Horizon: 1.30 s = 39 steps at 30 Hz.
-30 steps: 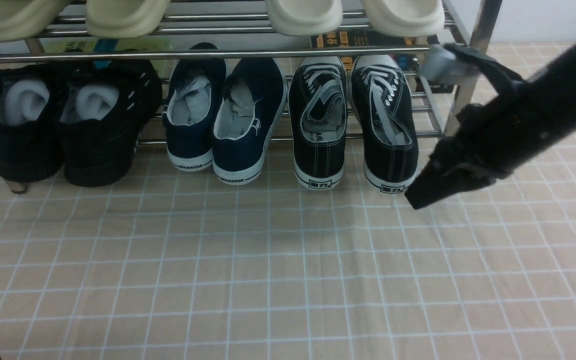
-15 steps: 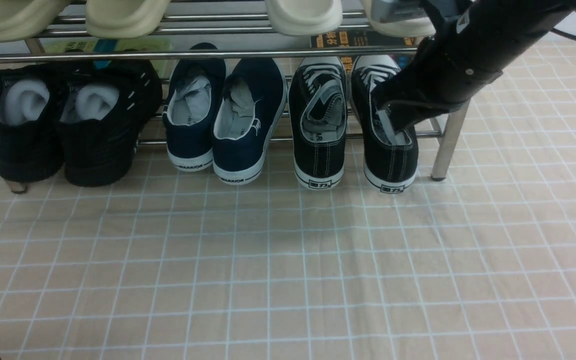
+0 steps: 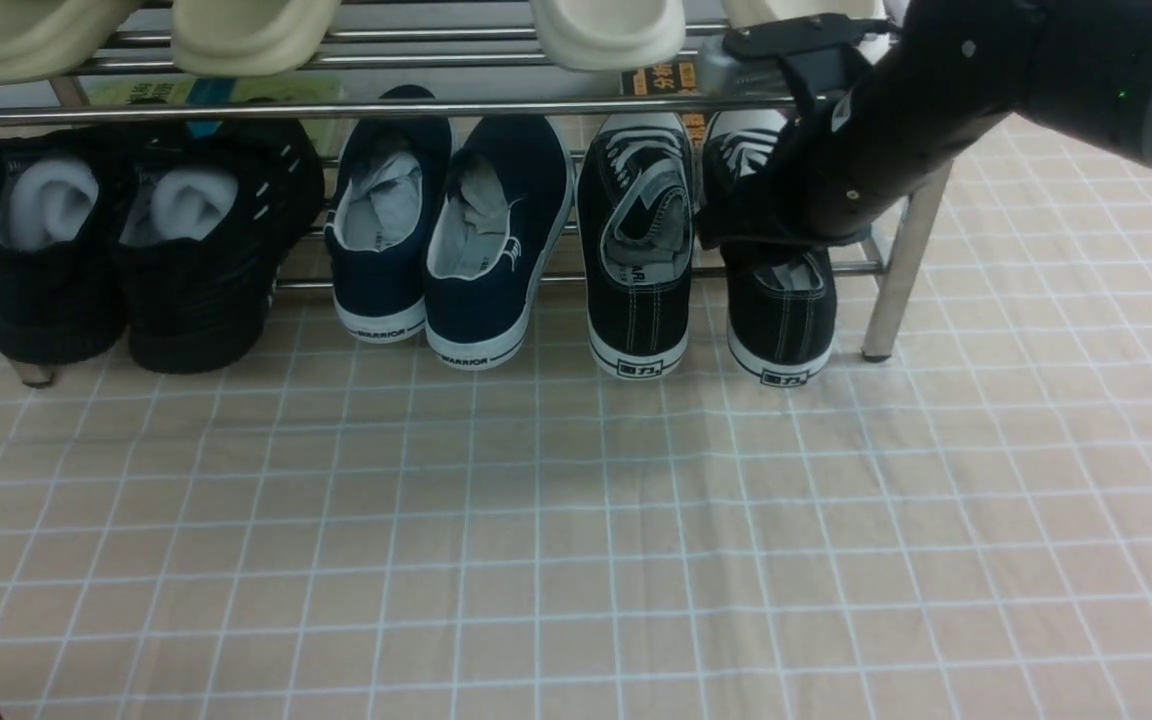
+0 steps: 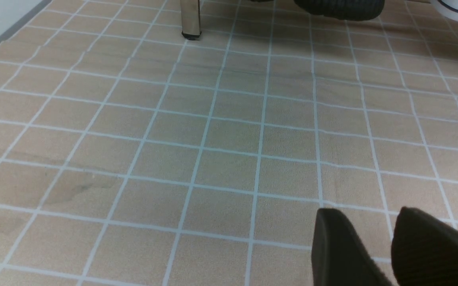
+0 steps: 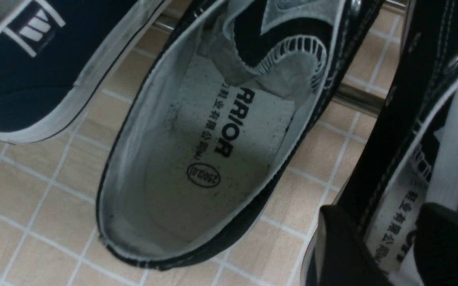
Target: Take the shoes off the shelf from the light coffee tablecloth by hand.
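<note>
Front: black canvas sneakers (image 3: pixel 636 270) sit at the right end of the chrome shoe rack (image 3: pixel 386 108), bottom tier, heels jutting out over the grid tablecloth (image 3: pixel 536 520), just beside the navy WARRIOR slip-ons (image 3: pixel 486 250). R arm reaches over the right-hand sneaker (image 3: pixel 781 320). The right gripper (image 3: pixel 731 235) is at its opening, tips prob. hidden by the arm.

L wrist: left gripper (image 4: pixel 372 216) hangs over bare cloth, fingers slightly apart, holding nothing. A rack post (image 4: pixel 190 18) stands well apart.

R wrist: fingers (image 5: pixel 340 246) are parted astride that sneaker's side wall, one outside, one inside, not clamped.
</note>
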Motion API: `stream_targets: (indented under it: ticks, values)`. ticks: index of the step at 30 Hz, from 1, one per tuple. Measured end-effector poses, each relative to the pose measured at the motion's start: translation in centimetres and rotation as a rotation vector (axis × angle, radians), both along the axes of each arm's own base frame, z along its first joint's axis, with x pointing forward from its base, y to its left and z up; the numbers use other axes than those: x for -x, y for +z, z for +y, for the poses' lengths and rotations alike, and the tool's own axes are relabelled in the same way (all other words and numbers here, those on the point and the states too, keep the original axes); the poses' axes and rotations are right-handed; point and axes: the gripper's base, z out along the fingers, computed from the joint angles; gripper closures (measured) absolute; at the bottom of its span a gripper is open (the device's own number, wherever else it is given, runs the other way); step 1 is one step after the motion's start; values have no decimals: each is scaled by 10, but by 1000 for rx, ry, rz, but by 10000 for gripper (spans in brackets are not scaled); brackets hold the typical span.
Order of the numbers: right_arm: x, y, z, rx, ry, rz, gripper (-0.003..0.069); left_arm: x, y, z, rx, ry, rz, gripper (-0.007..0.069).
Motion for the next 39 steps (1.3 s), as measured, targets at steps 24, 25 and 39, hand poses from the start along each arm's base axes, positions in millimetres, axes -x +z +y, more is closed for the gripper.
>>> stream_targets:
  ticks: [24, 25, 39]
  values:
    - [25, 9, -14, 123, 17, 174, 660, 0, 0, 0, 0, 0, 0, 384]
    - [37, 20, -18, 137, 26, 224, 660, 0, 0, 0, 0, 0, 0, 384]
    - [90, 54, -40, 137, 13, 297, 656, 0, 0, 0, 0, 0, 0, 384]
